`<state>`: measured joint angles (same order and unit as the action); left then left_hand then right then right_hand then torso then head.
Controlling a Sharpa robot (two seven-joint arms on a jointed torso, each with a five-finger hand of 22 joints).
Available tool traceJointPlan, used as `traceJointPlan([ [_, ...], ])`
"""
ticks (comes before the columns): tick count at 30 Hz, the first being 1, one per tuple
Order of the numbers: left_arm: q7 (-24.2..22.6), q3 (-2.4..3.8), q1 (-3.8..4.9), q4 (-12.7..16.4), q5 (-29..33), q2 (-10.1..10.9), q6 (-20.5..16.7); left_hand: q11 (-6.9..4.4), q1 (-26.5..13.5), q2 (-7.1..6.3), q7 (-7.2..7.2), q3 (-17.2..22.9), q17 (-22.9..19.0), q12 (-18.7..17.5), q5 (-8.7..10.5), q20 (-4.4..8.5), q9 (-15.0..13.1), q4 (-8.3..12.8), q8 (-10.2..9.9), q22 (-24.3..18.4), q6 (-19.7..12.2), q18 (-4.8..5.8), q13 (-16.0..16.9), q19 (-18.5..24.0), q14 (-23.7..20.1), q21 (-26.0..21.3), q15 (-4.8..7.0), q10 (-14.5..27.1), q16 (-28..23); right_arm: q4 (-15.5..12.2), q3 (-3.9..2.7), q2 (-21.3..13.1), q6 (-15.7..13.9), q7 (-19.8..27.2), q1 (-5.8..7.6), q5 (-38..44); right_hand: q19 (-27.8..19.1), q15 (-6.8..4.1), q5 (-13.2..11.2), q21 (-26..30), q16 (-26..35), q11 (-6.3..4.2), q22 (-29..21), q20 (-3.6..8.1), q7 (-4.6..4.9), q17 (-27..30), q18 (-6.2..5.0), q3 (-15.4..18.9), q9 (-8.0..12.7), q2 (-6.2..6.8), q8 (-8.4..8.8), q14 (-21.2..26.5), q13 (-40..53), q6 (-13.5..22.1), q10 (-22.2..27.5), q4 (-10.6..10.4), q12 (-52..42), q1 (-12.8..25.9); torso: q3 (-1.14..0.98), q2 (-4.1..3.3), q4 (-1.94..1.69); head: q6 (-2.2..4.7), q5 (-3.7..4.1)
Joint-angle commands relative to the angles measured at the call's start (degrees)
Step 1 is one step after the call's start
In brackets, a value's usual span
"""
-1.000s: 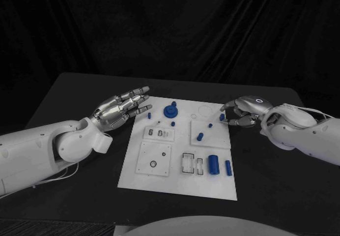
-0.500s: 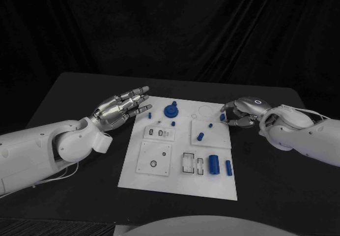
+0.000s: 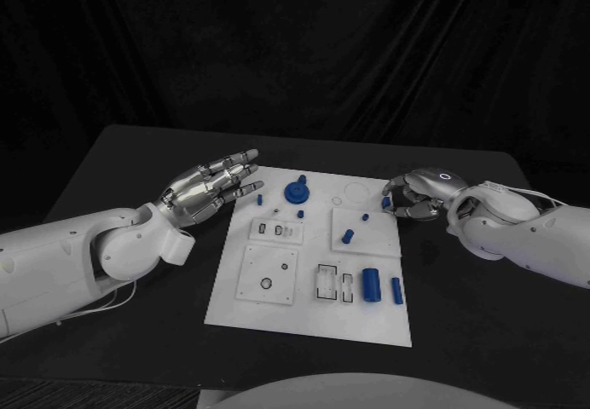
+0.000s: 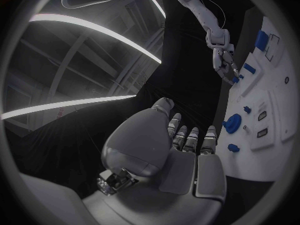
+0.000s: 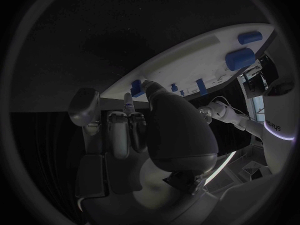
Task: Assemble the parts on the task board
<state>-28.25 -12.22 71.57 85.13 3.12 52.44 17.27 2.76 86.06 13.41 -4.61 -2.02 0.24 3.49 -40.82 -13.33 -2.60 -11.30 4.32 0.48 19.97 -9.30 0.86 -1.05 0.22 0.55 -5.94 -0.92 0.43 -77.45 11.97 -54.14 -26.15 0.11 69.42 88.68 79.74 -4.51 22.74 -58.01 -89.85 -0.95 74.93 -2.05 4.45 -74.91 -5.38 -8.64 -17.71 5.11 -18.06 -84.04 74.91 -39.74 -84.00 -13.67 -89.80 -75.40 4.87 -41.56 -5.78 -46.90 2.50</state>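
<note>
Over the last second almost nothing has shifted: the right hand [image 3: 416, 194] has stayed at the far right edge of the task board [image 3: 308, 294], fingers curled down around a small blue peg [image 3: 384, 204] near that edge, and only its forearm has crept slightly inward. Whether the fingers actually pinch the peg or merely close round it I cannot tell; the right wrist view shows fingertips beside a blue piece [image 5: 135, 88] at the board's rim but not the contact. The left hand [image 3: 214, 186] has kept hovering just off the board's far left corner, fingers extended and apart, holding nothing. The other blue parts lie undisturbed: the knobbed piece [image 3: 297, 191] near the far edge and two cylinders [image 3: 381, 285] toward the near right corner. The grasp seems still to be settling, so assembly is barely under way
</note>
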Motion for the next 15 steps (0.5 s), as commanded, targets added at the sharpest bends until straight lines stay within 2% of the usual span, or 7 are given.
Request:
traceJointPlan([
  [1, -0.68, 0.05, -0.09, 0.08, -0.03, -0.03, 0.82, 0.31, -0.22, -0.05, -0.09, 0.36, 0.05, 0.35, -0.26, -0.31, 0.02, -0.01, 0.26, 0.09, -0.16, -1.05, 0.08, -0.08, 0.03, 0.25, -0.36, 0.09, 0.37, 0.19, -0.03, 0.11, -0.74, -1.26, -0.28, 0.07, -0.12, 0.24, -0.28, 0.31, 0.34, 0.15, 2.16, 0.01, 0.02, -14.60, -0.75, 0.06, -0.70, -0.25, -1.32, -5.82, 15.09, 0.50, -6.00, 0.35, -0.20, -0.48, 0.01, 0.01, 0.01, -0.14, -0.04],
  [3, -0.66, 0.05, -0.09, 0.06, -0.03, -0.03, 0.84, 0.31, -0.22, -0.05, -0.09, 0.36, 0.05, 0.35, -0.26, -0.31, 0.02, -0.01, 0.26, 0.09, -0.16, -1.05, 0.08, -0.08, 0.03, 0.25, -0.36, 0.09, 0.37, 0.32, -0.03, 0.23, -0.72, -1.27, -0.39, 0.07, -0.06, 0.17, -0.36, 0.45, 0.42, 0.19, 2.22, -0.02, -0.02, -14.52, -0.73, 0.21, -1.88, -0.40, -3.33, -5.79, 15.09, 0.57, -6.00, 0.57, -0.20, -0.40, -0.01, 0.00, -0.01, -0.14, 0.01],
  [4, -0.65, 0.05, -0.09, 0.05, -0.03, -0.04, 0.84, 0.31, -0.22, -0.05, -0.09, 0.36, 0.05, 0.35, -0.26, -0.31, 0.02, -0.01, 0.26, 0.09, -0.16, -1.05, 0.08, -0.08, 0.03, 0.25, -0.36, 0.09, 0.37, 0.39, -0.03, 0.30, -0.69, -1.30, -0.44, 0.07, -0.04, 0.22, -0.38, 0.69, 0.48, 0.13, 2.24, 0.00, 0.00, -14.45, -0.77, 0.33, -2.87, -0.53, -4.92, -5.77, 15.09, 0.99, -6.00, 0.74, -0.20, -0.32, 0.00, 0.00, -0.01, -0.14, 0.01],
  [6, -0.64, 0.05, -0.10, 0.03, -0.03, -0.05, 0.86, 0.31, -0.22, -0.05, -0.09, 0.36, 0.05, 0.35, -0.26, -0.31, 0.02, -0.01, 0.26, 0.09, -0.16, -1.05, 0.08, -0.08, 0.03, 0.25, -0.36, 0.09, 0.37, 0.54, -0.03, 0.42, -0.61, -1.34, -0.54, 0.07, 0.02, 0.21, -0.39, 0.78, 0.48, 0.13, 2.30, 0.01, -0.02, -14.45, -0.77, 0.42, -3.68, -0.62, -6.24, -5.77, 15.09, 1.43, -6.00, 0.87, -0.20, -0.25, 0.01, 0.00, 0.00, -0.14, 0.00],
  [10, -0.60, 0.05, -0.12, 0.01, -0.03, -0.07, 0.90, 0.31, -0.22, -0.05, -0.09, 0.36, 0.05, 0.35, -0.26, -0.31, 0.02, -0.01, 0.26, 0.09, -0.16, -1.05, 0.08, -0.08, 0.03, 0.25, -0.36, 0.09, 0.37, 0.78, -0.03, 0.60, -0.46, -1.37, -0.66, 0.07, 0.06, 0.16, -0.46, 1.41, 0.74, 0.01, 2.36, 0.06, -0.13, -14.19, -0.83, 0.57, -6.27, -1.03, -10.46, -5.70, 15.09, 2.16, -6.00, 1.23, -0.20, -0.11, 0.00, 0.02, -0.06, -0.18, -0.03],
  [11, -0.59, 0.05, -0.12, 0.01, -0.03, -0.07, 0.90, 0.31, -0.22, -0.05, -0.09, 0.36, 0.05, 0.35, -0.26, -0.31, 0.02, -0.01, 0.26, 0.09, -0.16, -1.05, 0.08, -0.08, 0.03, 0.25, -0.36, 0.09, 0.37, 0.80, -0.03, 0.62, -0.47, -1.34, -0.67, 0.07, 0.00, 0.13, -0.35, 1.74, 0.88, -0.02, 2.32, 0.10, -0.24, -14.05, -0.89, 0.58, -7.21, -1.16, -12.02, -5.65, 15.09, 1.79, -6.00, 1.45, -0.20, -0.20, 0.00, 0.01, -0.04, -0.19, -0.05],
  [15, -0.52, 0.05, -0.14, -0.01, -0.03, -0.04, 0.91, 0.31, -0.22, -0.05, -0.09, 0.36, 0.05, 0.35, -0.26, -0.31, 0.02, -0.01, 0.26, 0.09, -0.16, -1.05, 0.08, -0.08, 0.03, 0.25, -0.36, 0.09, 0.37, 0.77, -0.03, 0.64, -1.03, -0.98, -0.72, 0.07, 0.06, 0.03, 0.09, 1.94, 0.95, -0.17, 2.40, 0.16, -0.38, -13.99, -0.89, 0.46, -8.56, -1.46, -14.05, -5.64, 15.09, 2.15, -6.00, 1.71, -0.20, -0.33, -0.01, -0.01, -0.03, -0.30, -0.15],
])
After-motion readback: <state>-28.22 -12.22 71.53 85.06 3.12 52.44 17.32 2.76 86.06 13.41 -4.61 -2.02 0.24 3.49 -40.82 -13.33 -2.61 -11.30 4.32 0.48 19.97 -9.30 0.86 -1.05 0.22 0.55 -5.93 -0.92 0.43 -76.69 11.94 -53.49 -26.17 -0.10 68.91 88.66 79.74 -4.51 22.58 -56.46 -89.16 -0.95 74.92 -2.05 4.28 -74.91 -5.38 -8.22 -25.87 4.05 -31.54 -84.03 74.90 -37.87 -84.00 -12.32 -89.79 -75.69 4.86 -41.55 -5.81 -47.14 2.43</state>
